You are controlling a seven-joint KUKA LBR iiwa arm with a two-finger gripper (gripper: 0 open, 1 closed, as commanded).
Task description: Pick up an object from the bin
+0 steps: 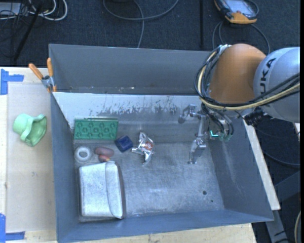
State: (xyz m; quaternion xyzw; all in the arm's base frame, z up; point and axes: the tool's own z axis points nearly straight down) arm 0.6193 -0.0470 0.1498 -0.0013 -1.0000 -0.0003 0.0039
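Crumpled silver wrapper (143, 148), just one, nearest thing view-left of the claw (194, 157), farther that way one blue block (123, 144), one green studded plate (96, 129), one tape ring (83, 154), one reddish oval (104, 152), one grey pouch (100, 190), claw over bare bin floor (167, 186), can't tell how open

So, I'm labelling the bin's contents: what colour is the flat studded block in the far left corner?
The studded block is green, seen best in the camera view.
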